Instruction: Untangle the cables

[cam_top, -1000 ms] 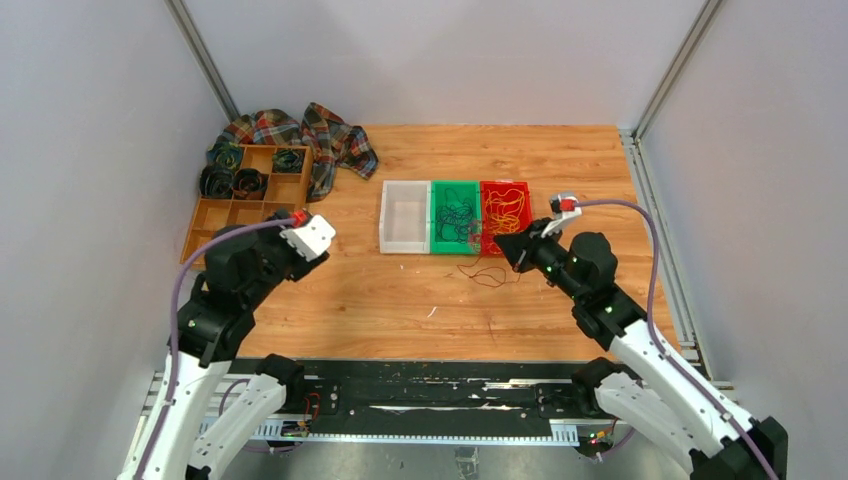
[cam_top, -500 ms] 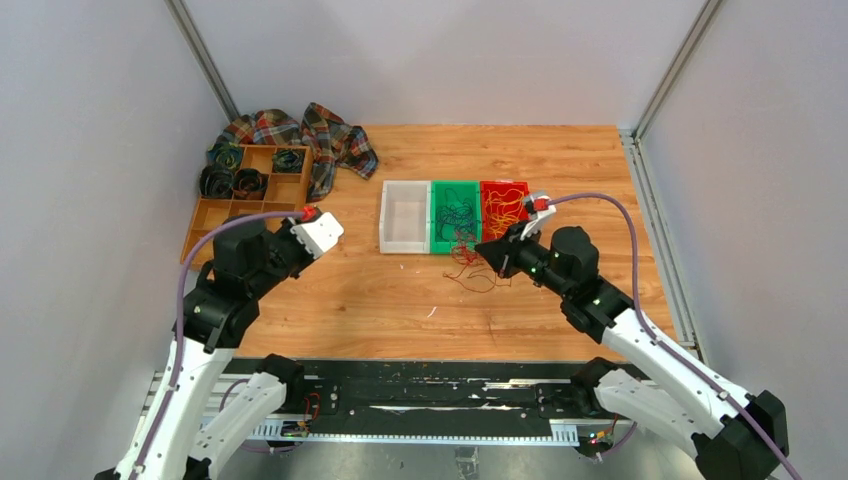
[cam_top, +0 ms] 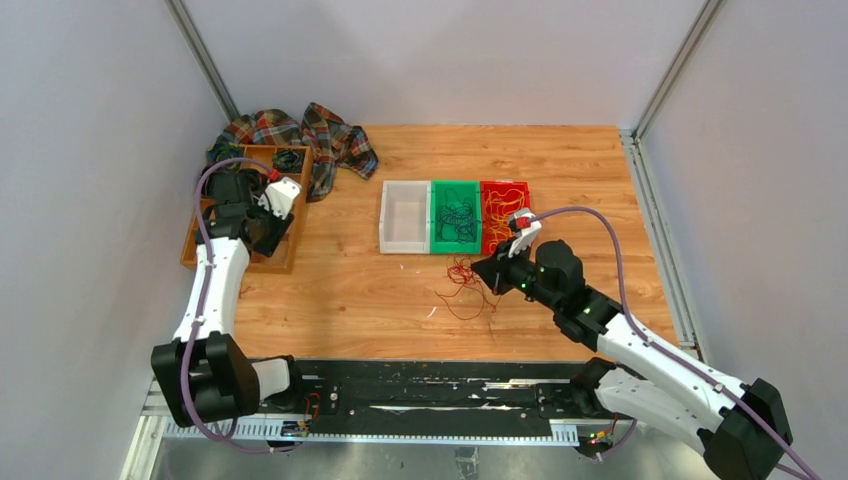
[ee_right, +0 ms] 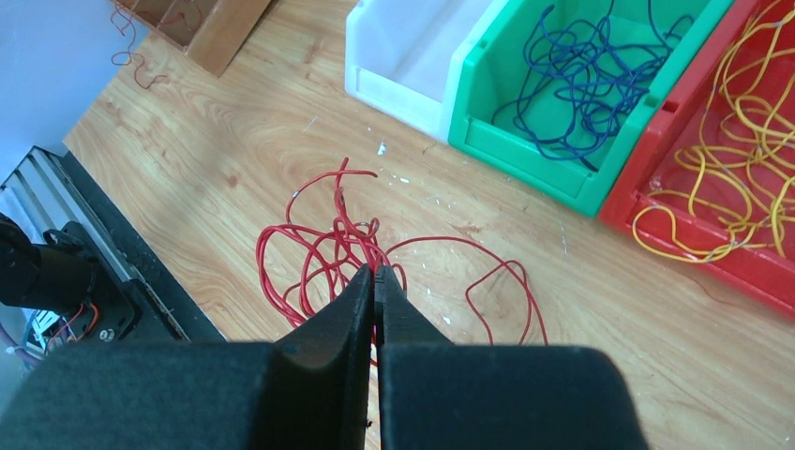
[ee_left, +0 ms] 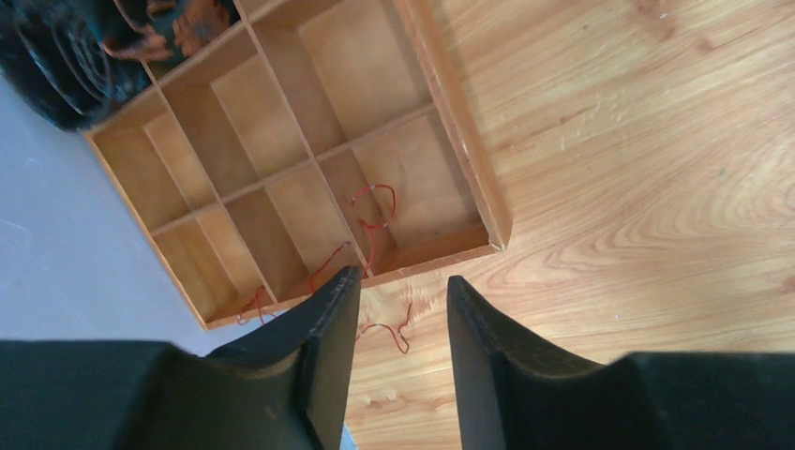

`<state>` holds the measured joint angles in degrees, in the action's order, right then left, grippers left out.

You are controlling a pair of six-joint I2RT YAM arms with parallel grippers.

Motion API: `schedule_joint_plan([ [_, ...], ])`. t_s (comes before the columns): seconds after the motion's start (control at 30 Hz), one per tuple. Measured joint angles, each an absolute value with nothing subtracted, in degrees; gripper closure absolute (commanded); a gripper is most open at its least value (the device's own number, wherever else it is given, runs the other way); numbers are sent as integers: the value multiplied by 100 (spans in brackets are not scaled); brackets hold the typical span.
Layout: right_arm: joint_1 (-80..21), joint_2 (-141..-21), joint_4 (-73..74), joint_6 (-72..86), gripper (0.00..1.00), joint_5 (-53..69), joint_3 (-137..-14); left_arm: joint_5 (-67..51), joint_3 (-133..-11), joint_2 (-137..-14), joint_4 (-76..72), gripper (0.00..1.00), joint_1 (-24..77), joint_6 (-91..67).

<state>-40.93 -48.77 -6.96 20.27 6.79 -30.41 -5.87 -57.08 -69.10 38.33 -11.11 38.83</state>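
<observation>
Red cables (ee_right: 323, 248) lie in a loose tangle on the table (ee_right: 234, 122), near the green bin (ee_right: 511, 155). The right gripper (ee_right: 375, 274) is pressed shut at the tangle's middle, apparently pinching a few strands. Blue cables (ee_right: 586, 75) sit in the green bin and yellow cables (ee_right: 722, 183) in the red bin (ee_right: 647, 202). The left gripper (ee_left: 403, 295) hangs over the wooden tray (ee_left: 450, 112), jaws apart. A lone red strand (ee_left: 373, 214) drapes over the tray's edge just beyond its fingertips.

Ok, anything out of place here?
Yes: a stray red wire lies in the wooden divider tray, trailing over its rim onto the table, apart from the red tangle pinched in the right hand.
</observation>
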Motion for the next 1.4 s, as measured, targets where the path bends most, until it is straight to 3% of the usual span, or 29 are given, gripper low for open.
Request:
schedule_joint_plan([
  [0.3,-4206,-5113,-965,2163,99,701,-2869,-327,-5607,-7526,3208,52,-1529,4130],
  [0.73,-4206,-5704,-451,2206,99,722,-3256,-554,-5474,-8270,3135,43,-2351,5183],
  [1.4,-4209,-5763,-270,2279,99,504,-3417,-891,-5957,-8906,3315,54,-2847,5026],
])
